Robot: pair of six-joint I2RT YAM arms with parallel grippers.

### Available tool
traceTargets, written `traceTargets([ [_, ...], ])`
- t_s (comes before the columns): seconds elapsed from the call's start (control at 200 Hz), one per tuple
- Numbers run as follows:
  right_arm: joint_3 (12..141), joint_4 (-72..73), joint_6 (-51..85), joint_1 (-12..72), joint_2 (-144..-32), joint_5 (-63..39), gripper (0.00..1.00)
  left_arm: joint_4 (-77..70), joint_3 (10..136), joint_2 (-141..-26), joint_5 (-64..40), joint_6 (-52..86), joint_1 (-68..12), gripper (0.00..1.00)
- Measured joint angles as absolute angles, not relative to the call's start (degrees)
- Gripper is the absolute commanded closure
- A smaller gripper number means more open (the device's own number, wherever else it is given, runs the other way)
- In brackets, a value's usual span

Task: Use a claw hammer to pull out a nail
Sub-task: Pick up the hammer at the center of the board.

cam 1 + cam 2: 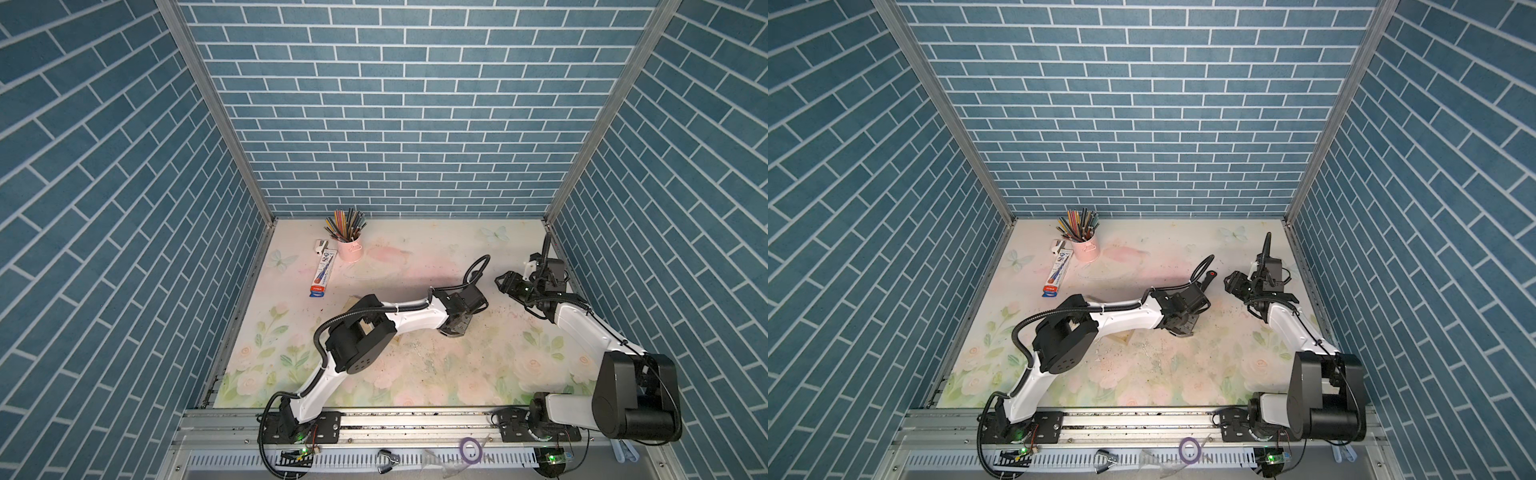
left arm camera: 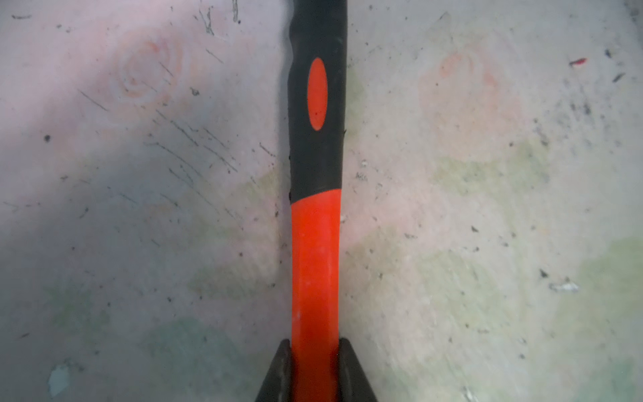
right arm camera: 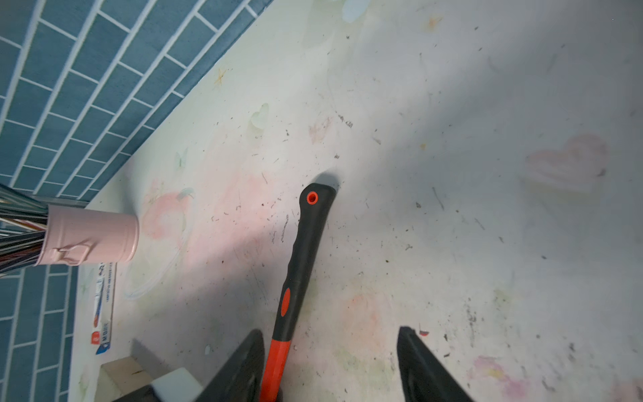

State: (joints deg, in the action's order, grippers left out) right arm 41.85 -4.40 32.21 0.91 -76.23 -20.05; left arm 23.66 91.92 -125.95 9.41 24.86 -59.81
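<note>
Claw hammer lies along the counter, right of centre, its black grip end pointing toward the back wall. Head and claw are hidden under the left arm's wrist. Cannot tell whether it rests fully on the counter or is just lifted. Shaft: glossy orange-red, smooth, straight and stiff, likely slick under hard pads. Grip end: matte black rubber, slightly waisted, with an orange oval inlay and an orange-ringed hole at the tip, so probably the surer hold. Expect it head-heavy. A hold near the head would steady it, while one farther out on the rubber should give more leverage for prying. Left gripper is clamped on the orange shaft, black fingers pressed to either side. Right gripper is raised near the hammer's grip end, jaws spread, holding nothing. Counter: pale floral print, scuffed, flecked with dark grit. A pale wooden block sits near the left arm; a pink cup of pencils stands toward the back.
</note>
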Motion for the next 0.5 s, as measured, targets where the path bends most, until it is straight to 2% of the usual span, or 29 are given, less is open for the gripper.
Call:
traceTargets([
  [0.22, 36.95, 8.62, 37.28, 0.54, -79.59, -30.41, 0.32, 15.88, 78.78, -116.11, 1.96, 25.06, -56.75, 1.0],
  [0.5, 35.2, 23.51, 42.87, 5.76, -88.68, -36.99, 0.32, 10.9, 77.32, -112.81, -1.23, 24.67, -55.37, 1.0],
])
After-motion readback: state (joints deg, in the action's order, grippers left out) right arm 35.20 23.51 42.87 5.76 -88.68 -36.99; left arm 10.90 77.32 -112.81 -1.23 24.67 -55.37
